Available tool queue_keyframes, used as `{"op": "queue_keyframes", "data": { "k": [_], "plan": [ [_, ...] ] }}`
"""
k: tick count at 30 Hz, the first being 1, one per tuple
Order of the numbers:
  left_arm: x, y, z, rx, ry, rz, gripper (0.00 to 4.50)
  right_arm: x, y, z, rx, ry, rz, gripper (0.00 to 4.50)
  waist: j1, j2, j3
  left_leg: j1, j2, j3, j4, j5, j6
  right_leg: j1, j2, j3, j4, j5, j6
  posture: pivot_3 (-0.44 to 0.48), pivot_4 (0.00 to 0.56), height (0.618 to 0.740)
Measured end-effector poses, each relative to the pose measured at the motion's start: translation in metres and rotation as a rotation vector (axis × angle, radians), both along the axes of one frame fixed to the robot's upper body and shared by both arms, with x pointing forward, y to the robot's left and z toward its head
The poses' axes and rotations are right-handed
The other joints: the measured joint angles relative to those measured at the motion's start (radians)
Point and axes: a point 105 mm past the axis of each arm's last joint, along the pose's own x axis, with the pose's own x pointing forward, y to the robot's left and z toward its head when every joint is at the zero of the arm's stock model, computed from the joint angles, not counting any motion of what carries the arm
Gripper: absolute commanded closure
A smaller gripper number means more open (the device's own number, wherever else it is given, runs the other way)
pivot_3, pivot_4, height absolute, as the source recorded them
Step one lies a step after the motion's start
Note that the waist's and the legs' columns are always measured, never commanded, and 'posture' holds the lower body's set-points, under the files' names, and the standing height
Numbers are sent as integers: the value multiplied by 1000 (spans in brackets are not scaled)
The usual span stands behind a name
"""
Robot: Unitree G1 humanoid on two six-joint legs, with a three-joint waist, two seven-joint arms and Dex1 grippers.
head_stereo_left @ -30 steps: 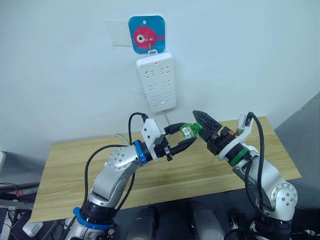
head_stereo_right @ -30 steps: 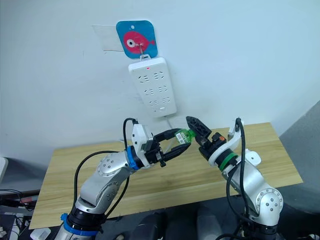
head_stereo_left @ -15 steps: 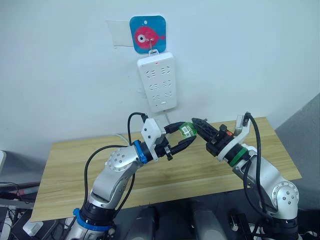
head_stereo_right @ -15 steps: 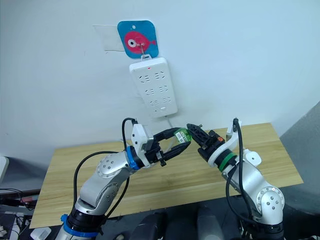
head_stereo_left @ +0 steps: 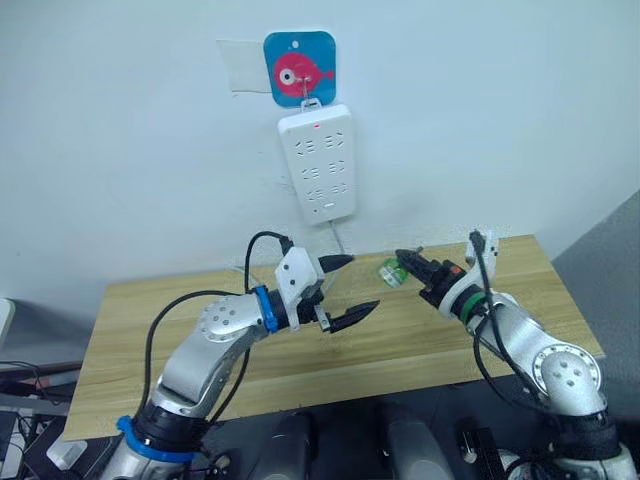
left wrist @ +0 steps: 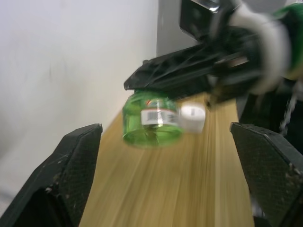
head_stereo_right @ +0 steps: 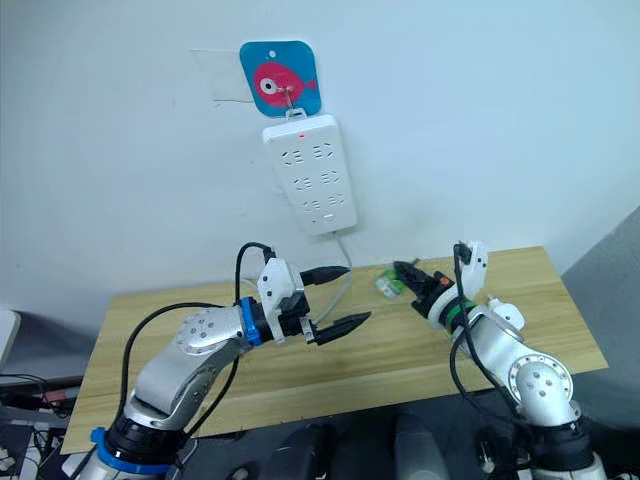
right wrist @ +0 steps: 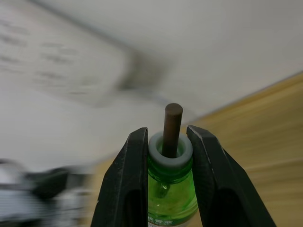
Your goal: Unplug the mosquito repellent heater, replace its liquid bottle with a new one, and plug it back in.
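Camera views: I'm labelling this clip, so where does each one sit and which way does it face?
Eye views: on the head, looking down over both arms at the table and power strip.
Left wrist view: along the open left gripper toward the green bottle.
Right wrist view: along the right gripper, clamped on the bottle's neck.
Shared: the bottle shows in all.

There is one green bottle, one white power strip on the wall, one fish picture, one wooden surface, and two grippers: left, right.
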Motion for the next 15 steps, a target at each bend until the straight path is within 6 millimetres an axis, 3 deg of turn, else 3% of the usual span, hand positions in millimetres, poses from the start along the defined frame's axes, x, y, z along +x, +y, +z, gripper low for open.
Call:
{"op": "queue_keyframes", "data": {
  "k": [3,6,15],
  "plan": [
    [-4,-4,-7,8,28,-11,0,17,-11,-27,-302,-105,-43,3653,0,0,0,0,0,0,-1,0,0,-1,-1,0,0,0,0,27,260,740],
    [-10,-14,-15,3,62,-30,0,27,-18,-51,-471,-183,-55,3653,6,-1,1,0,-1,-1,-1,0,0,-1,-1,0,0,2,-3,40,258,740],
    [-9,-18,-17,4,55,-13,0,36,-25,-91,-585,-220,-54,3653,25,-1,1,1,0,-1,0,0,0,0,-1,1,1,3,-4,84,258,740]
  ]
}}
